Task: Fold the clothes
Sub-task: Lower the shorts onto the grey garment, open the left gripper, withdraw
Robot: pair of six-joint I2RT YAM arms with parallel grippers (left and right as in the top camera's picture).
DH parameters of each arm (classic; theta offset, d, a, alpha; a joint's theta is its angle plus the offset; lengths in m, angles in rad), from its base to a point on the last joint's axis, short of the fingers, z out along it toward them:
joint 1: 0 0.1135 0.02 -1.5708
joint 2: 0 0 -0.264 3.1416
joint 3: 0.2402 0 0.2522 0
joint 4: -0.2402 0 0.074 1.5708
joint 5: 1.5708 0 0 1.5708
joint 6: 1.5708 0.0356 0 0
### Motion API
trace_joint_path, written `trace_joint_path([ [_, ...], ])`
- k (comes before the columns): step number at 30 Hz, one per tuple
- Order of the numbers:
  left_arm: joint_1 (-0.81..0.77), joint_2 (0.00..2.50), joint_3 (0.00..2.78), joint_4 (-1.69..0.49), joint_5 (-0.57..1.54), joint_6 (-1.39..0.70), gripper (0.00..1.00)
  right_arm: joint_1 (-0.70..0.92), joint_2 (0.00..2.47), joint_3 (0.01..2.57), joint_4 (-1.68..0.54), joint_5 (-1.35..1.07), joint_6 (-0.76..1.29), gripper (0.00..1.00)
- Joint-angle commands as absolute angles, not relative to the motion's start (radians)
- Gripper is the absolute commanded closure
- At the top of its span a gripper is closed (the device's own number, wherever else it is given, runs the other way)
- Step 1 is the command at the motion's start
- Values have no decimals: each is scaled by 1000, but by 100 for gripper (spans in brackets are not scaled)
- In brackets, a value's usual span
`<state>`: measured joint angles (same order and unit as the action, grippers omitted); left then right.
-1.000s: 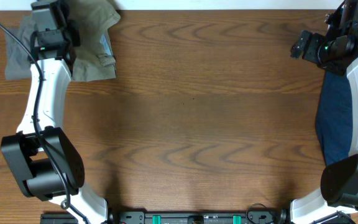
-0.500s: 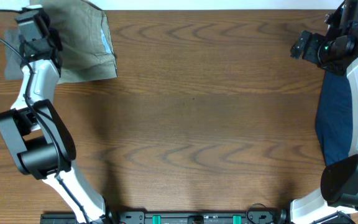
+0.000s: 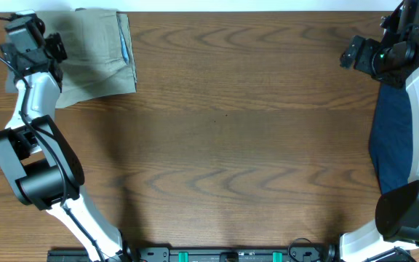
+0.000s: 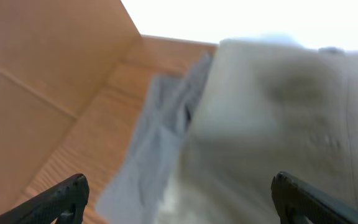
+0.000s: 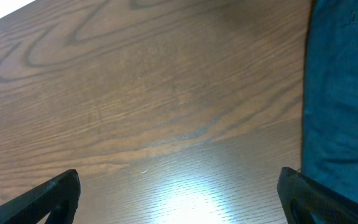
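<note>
The khaki-beige shorts lie folded at the table's far left corner, with a strip of pale blue lining along their right edge. A grey garment sticks out from under them on the left. My left gripper hovers over the shorts' left edge. In the left wrist view it is wide open, with blurred khaki cloth and grey cloth below and nothing between the fingers. A navy garment lies along the right edge under my right arm. My right gripper is open over bare wood, with navy cloth beside it.
Bare brown wooden tabletop spans the whole middle. A tan cardboard surface stands left of the table in the left wrist view. The arms' bases sit along the front edge.
My left gripper has opened and let go of the khaki shorts while swinging left. The shorts now lie flatter and squarer. The right arm has not moved.
</note>
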<state>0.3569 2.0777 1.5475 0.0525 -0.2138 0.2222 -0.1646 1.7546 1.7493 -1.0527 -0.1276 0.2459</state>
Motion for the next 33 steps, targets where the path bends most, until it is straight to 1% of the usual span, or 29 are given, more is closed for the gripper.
trace_joint_path([
  [1, 332, 2020, 1571, 1, -218, 154, 5, -170, 1753, 1752, -1053, -131, 257, 1],
  [3, 317, 1998, 1571, -47, -218, 107, 5, -170, 1753, 1752, -1053, -131, 257, 1],
  [5, 305, 1984, 1571, -103, -218, 63, 2, -170, 1753, 1752, -1053, -131, 257, 1],
  [6, 299, 1982, 1571, -129, -218, 51, 2, -170, 1753, 1752, -1053, -131, 257, 1],
  [8, 289, 1981, 1571, -169, -218, 47, 2, -170, 1753, 1752, -1053, -132, 257, 1],
  [11, 274, 1982, 1571, -239, -217, 38, 0, -170, 1753, 1752, -1053, -132, 257, 1],
  [12, 271, 1983, 1569, -251, -215, 28, 3, -170, 1753, 1752, -1053, -131, 257, 1],
  [13, 269, 1985, 1565, -255, -202, 28, 13, -170, 1753, 1752, -1053, -132, 257, 1],
  [14, 269, 1990, 1560, -253, -176, 28, 20, -170, 1753, 1752, -1053, -131, 257, 1],
  [15, 269, 1995, 1559, -253, -162, 28, 23, -170, 1753, 1752, -1053, -131, 258, 1],
  [17, 272, 2017, 1559, -244, -156, 28, 32, -170, 1753, 1752, -1053, -131, 257, 1],
  [19, 279, 2045, 1559, -229, -157, 28, 35, -170, 1753, 1752, -1053, -131, 257, 1],
  [21, 289, 2072, 1559, -218, -157, 28, 39, -170, 1753, 1752, -1053, -131, 257, 1],
  [33, 381, 2196, 1559, -276, -157, 28, 39, -170, 1752, 1752, -1053, -132, 257, 1],
])
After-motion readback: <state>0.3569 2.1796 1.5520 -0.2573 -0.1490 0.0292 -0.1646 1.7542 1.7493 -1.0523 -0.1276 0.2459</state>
